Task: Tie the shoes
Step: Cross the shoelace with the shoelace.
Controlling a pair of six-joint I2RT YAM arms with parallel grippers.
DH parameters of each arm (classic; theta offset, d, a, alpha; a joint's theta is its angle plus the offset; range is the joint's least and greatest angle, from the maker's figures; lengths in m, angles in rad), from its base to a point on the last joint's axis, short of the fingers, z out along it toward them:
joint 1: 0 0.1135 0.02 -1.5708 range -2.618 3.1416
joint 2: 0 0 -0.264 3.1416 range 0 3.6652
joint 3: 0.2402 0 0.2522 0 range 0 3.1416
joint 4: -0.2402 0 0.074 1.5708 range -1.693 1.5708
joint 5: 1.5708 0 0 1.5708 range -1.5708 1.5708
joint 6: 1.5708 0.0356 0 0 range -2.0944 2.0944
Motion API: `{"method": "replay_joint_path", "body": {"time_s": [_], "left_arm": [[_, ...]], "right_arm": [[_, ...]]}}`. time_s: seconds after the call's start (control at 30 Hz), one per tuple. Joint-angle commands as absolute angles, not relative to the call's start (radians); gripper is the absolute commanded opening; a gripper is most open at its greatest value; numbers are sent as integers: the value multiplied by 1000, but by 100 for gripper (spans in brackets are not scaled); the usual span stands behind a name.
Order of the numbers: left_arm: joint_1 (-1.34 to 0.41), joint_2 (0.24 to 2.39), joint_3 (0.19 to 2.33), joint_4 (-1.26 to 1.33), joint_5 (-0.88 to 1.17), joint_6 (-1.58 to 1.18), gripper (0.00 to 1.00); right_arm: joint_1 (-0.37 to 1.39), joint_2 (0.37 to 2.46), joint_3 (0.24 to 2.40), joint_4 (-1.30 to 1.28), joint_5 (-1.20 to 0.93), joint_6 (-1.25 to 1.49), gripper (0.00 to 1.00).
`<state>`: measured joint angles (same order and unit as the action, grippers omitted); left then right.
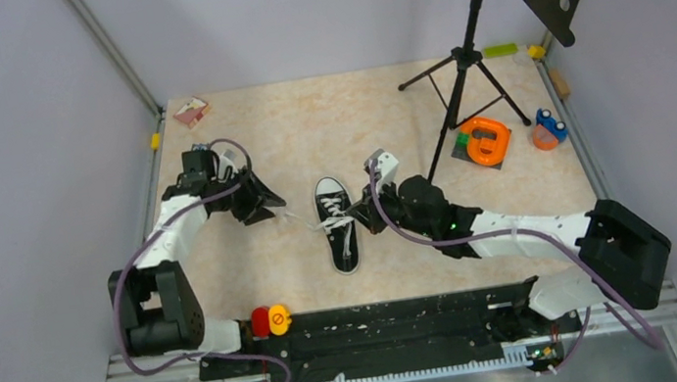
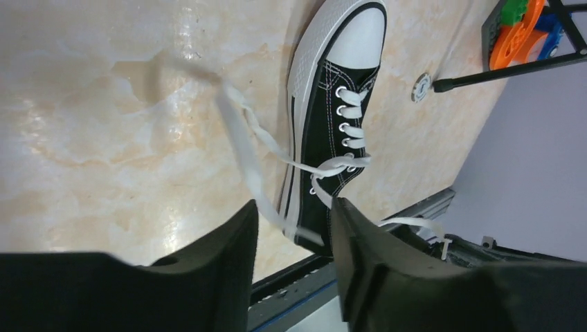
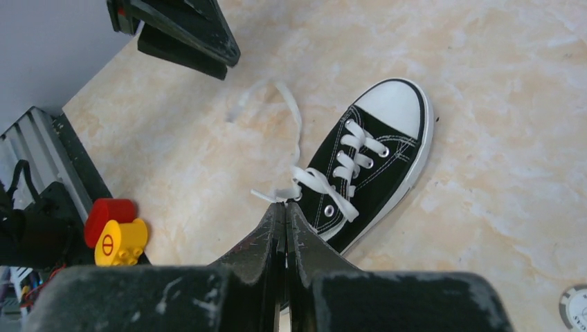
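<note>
The black sneaker (image 1: 337, 223) with a white toe cap lies mid-table, toe toward the back. It also shows in the left wrist view (image 2: 331, 117) and the right wrist view (image 3: 374, 166). My right gripper (image 1: 364, 215) is at the shoe's right side, shut (image 3: 286, 204) on a white lace (image 3: 308, 181) by the top eyelets. My left gripper (image 1: 269, 205) is left of the shoe, with its jaws apart (image 2: 294, 207). A loose, blurred lace strand (image 2: 253, 162) runs from the shoe between the left fingers.
A black tripod stand (image 1: 464, 85) is at the back right, with an orange toy (image 1: 486, 140) and a blue-orange toy (image 1: 549, 129) beside it. Red and yellow blocks (image 1: 271, 320) sit on the front rail. A small pink item (image 1: 192, 110) lies at the back left.
</note>
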<state>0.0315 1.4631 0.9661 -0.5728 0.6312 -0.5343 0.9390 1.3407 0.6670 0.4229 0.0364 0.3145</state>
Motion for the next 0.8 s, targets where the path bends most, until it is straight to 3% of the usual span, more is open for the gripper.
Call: {"method": "replay_joint_path", "body": {"time_s": [0.0,0.07,0.2,0.5,0.77], "left_arm": [[20,1323,1012,-573,511,-517,58],[-19,1294,1052,-559,467,-510,71],[-144,1349,1135,-579,449,-457,74],[-303,1590,1193,-563,506,-396,52],[-345,1664,1182,-550,524,-393,43]], "right_arm": [[937,1255,660,451,16,378,0],[943,1223,657,429,14,385,0],[949,1146,646,389,23,404,0],[950,1106,609,357,26,422,0],[949,1124,592,388,24,435,0]]}}
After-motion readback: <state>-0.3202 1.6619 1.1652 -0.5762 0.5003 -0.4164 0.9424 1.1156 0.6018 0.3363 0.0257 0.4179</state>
